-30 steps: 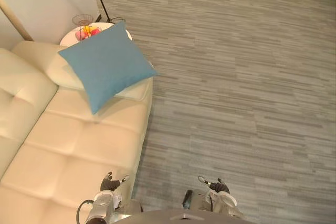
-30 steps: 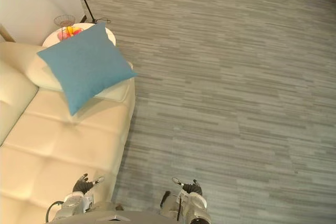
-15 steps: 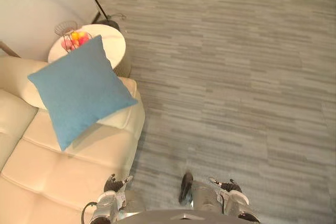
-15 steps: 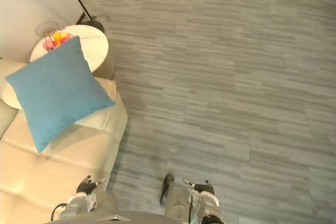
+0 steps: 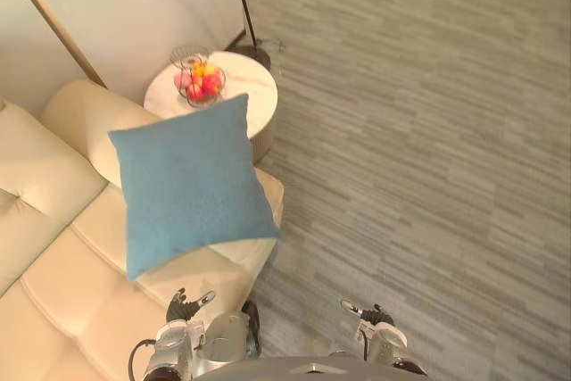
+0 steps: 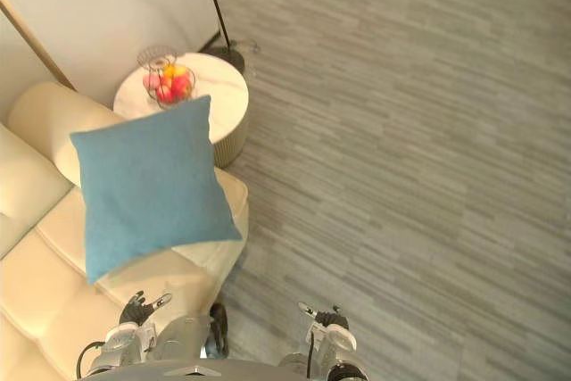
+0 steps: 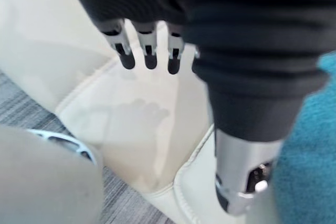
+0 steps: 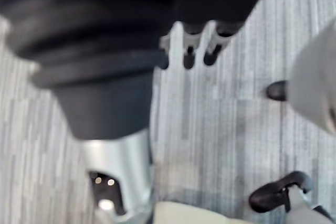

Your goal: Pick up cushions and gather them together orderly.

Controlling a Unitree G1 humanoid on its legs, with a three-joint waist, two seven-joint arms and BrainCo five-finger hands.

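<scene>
Head views: we see a blue square fabric cushion [image 5: 192, 185] lying tilted on the armrest end of a cream tufted leather sofa [image 5: 53, 283]. It sits just beside a round white marble side table [image 5: 252, 106] carrying a wire fruit basket [image 5: 198, 76]. Left hand [image 5: 183, 304] hangs at the sofa's front edge and right hand [image 5: 372, 316] over grey striped carpet [image 5: 428, 149], both apart from the cushion.

Left wrist view: we see fingers [image 7: 149, 51] straight, relaxed, holding nothing, above the sofa seat, with the cushion near.

Right wrist view: fingers [image 8: 188, 50] straight, empty, above the carpet.
</scene>
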